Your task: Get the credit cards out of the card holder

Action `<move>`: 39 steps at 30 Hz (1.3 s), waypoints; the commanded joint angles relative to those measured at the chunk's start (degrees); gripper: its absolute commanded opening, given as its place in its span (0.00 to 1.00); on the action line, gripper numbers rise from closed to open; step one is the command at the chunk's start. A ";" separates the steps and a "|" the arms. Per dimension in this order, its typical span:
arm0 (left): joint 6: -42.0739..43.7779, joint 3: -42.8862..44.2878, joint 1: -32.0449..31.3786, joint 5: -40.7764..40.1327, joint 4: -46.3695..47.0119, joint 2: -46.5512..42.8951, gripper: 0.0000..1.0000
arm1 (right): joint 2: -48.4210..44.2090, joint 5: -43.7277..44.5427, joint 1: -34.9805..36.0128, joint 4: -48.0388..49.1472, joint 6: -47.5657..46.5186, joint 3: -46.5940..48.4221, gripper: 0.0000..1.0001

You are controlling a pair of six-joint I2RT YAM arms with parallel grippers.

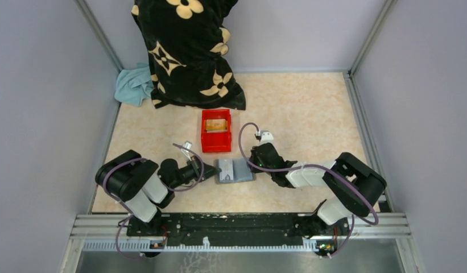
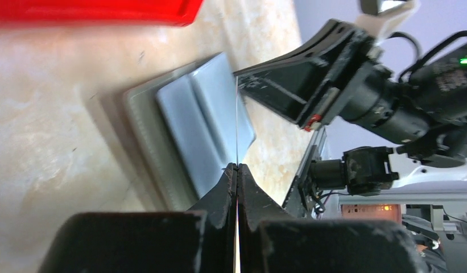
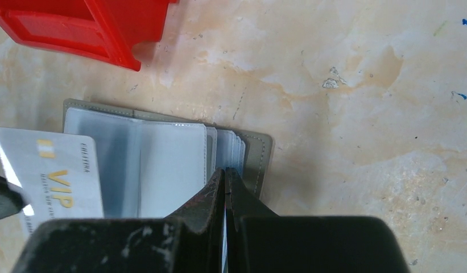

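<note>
Left wrist view, left tool [image 2: 236, 166] closed on silver card [image 3: 54, 170] seen edge-on, right tool [image 3: 225, 172] closed, tips on open card holder [image 3: 162, 165], near front edge of desk [image 1: 310, 108]

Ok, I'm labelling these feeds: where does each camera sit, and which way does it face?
Top external: above and behind, looking down on the table; left arm and right arm reach to the card holder.
Right wrist: faces down at the card holder; right gripper shut on its sleeves, VIP card at left.
Left wrist: faces across the card holder toward the right arm; left gripper shut on that card, edge-on.
Shared: both wrist views show card holder and red bin.
</note>
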 commanded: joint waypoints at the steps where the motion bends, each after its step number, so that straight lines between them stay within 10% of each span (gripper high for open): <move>1: 0.42 -0.99 0.83 2.21 4.17 -5.86 0.00 | 0.54 -5.24 1.23 -5.09 -2.21 -0.53 0.00; 10: 0.83 -0.30 1.09 0.94 -3.40 -19.30 0.00 | -11.34 -11.98 1.06 4.65 -2.17 -4.49 0.00; 19: 2.35 7.16 2.10 2.99 -15.98 -27.17 0.00 | -23.02 -23.66 -4.71 12.29 0.32 -7.39 0.41; 39: -12.99 8.55 2.97 11.23 19.44 -9.03 0.00 | -22.14 -32.89 -6.79 23.94 6.30 -8.14 0.41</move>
